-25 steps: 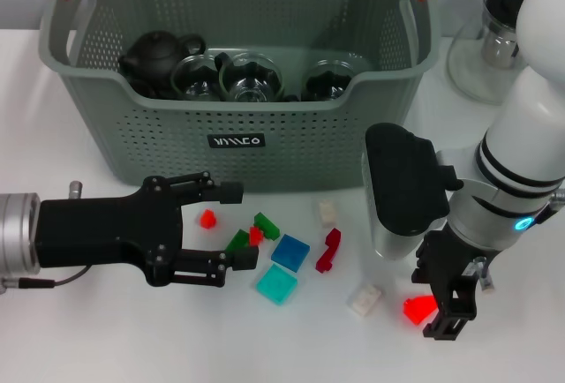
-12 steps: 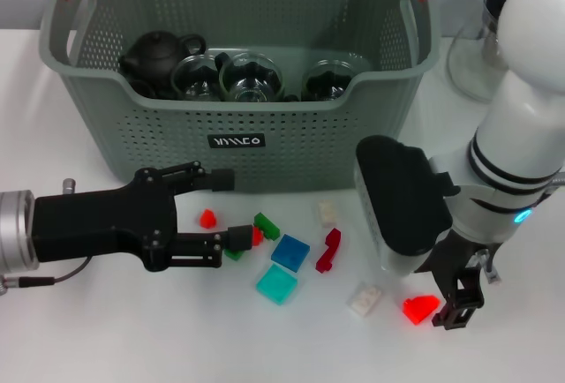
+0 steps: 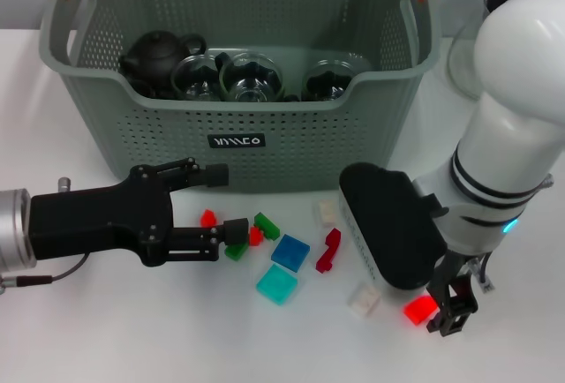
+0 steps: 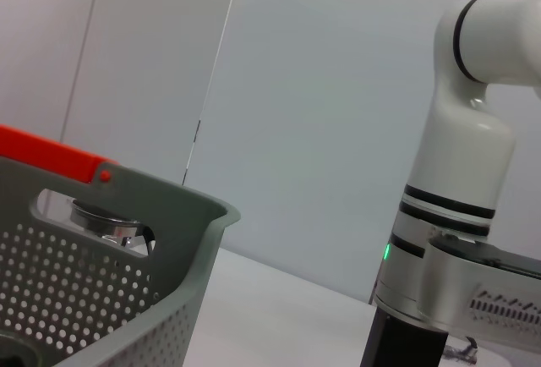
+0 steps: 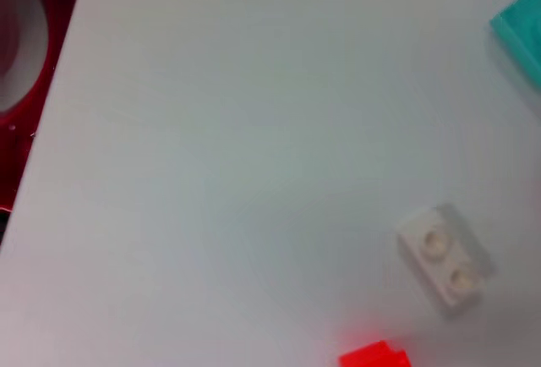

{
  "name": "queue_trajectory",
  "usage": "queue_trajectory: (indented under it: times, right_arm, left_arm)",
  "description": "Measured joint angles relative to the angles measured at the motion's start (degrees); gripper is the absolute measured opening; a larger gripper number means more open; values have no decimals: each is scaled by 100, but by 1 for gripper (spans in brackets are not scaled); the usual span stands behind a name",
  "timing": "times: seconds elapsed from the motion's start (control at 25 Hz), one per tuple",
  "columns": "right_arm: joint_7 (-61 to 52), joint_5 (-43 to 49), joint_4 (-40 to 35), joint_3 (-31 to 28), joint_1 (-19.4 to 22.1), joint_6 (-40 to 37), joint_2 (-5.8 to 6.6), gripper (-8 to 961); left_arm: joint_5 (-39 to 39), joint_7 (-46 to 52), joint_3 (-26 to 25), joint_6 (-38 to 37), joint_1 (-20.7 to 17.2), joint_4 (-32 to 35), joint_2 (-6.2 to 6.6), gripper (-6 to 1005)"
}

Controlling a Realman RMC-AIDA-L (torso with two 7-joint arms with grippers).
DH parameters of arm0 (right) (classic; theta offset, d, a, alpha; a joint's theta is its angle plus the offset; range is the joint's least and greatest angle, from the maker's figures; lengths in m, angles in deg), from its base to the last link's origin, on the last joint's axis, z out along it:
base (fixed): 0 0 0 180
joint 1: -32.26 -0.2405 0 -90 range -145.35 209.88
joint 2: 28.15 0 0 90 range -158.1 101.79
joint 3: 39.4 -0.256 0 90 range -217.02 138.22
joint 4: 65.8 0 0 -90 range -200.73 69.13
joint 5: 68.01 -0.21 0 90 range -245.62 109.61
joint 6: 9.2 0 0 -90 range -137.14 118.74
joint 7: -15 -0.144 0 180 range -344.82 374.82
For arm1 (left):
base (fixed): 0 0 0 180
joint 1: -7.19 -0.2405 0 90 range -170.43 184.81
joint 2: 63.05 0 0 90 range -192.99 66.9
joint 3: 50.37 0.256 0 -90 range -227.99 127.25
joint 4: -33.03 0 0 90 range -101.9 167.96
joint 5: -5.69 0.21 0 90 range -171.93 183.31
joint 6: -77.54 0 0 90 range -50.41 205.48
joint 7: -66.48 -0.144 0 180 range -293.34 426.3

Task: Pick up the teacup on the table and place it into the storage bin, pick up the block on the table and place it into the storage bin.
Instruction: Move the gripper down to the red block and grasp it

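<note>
Left end effector [image 3: 222, 201] gapes over a red block [image 3: 208, 218]; right end effector [image 3: 446, 305] is open beside a red brick [image 3: 420, 310].

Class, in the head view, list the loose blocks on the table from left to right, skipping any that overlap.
Small red block → blue square block → dark red block → white block → bright red block.
</note>
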Motion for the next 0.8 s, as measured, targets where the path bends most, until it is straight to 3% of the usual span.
queue_trajectory:
  times: [0.8]
  right_arm:
    - [-33,-48,-201,267,166,24,-1,583]
  left_arm:
    - [0,4,-3,6,-7,0,0,875]
